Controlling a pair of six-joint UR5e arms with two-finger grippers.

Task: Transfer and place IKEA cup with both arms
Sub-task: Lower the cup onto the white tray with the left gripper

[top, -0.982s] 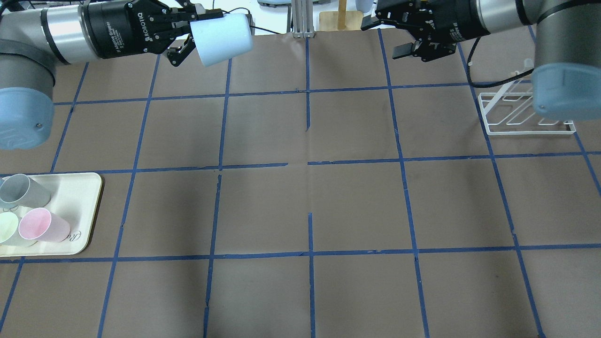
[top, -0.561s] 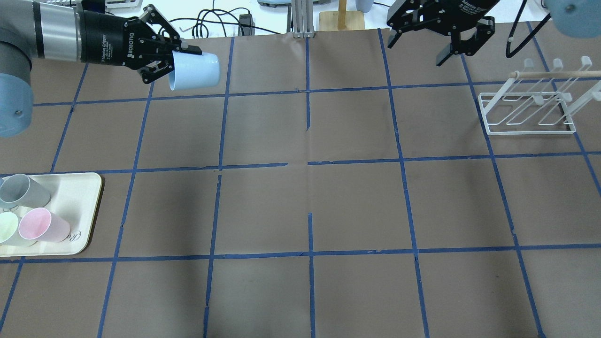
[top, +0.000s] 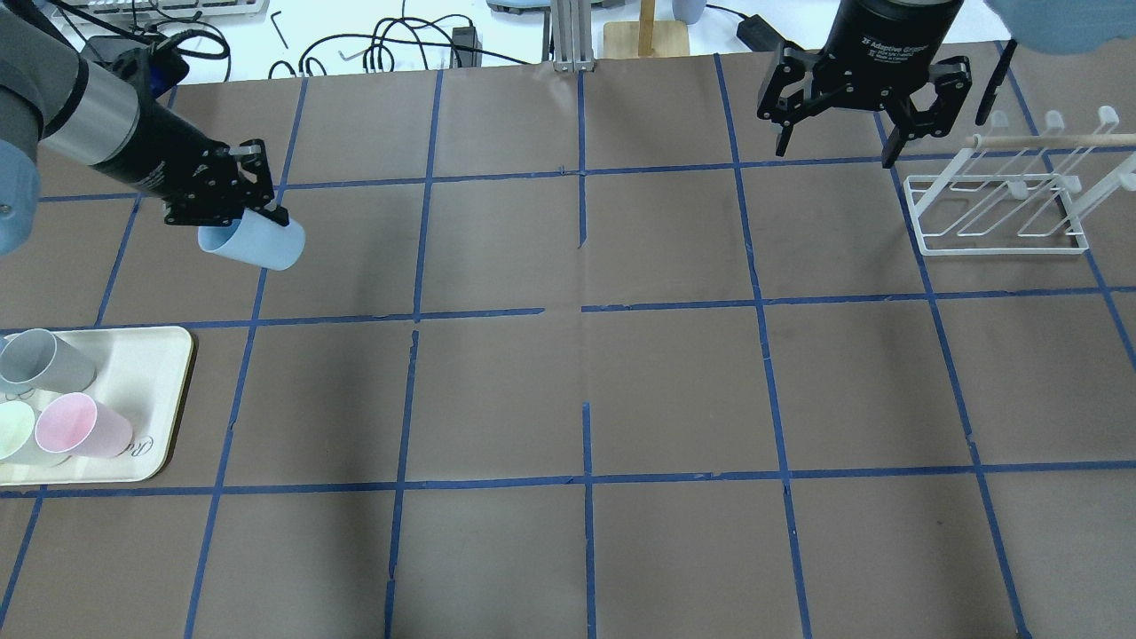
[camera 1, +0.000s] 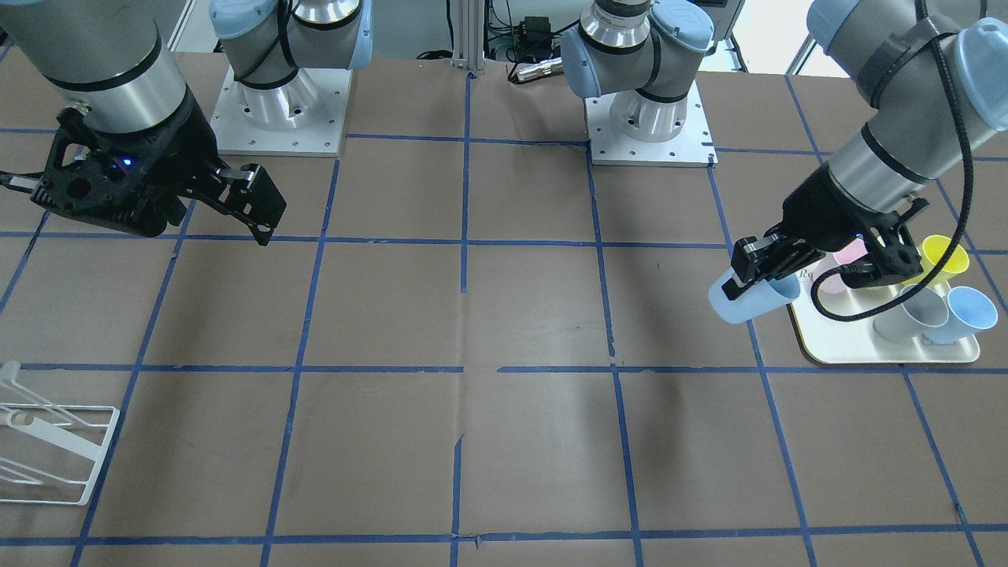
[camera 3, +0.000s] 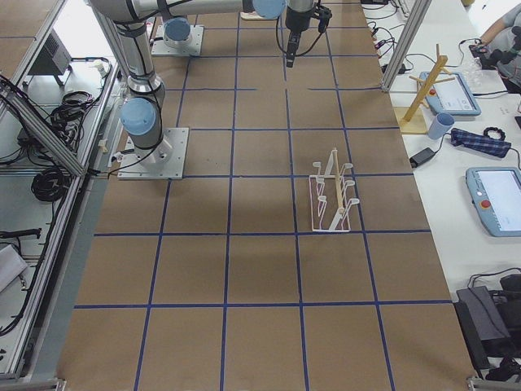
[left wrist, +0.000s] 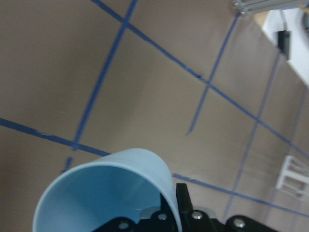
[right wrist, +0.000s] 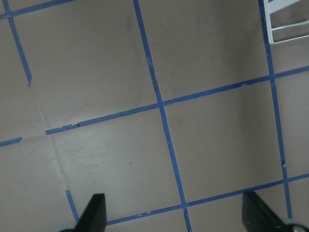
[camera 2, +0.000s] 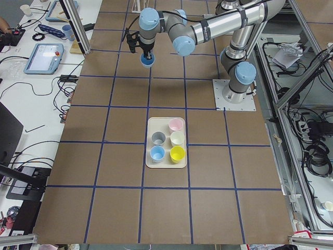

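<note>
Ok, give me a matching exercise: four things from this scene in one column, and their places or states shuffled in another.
1. IKEA cup
2. right pincer
3. pink cup
4. white rack

A. on the tray
B. open, holding nothing
C. gripped by the left pincer
D. standing directly on the table

Pairs: 1-C, 2-B, 3-A, 4-D

Brown desk, blue tape grid marking it into squares. Aluminium post at far edge, black cables just beside it. White bench along that edge carries teach pendant and wooden stand. Aluminium frame along opposite edge. Light even, shadows faint.
</note>
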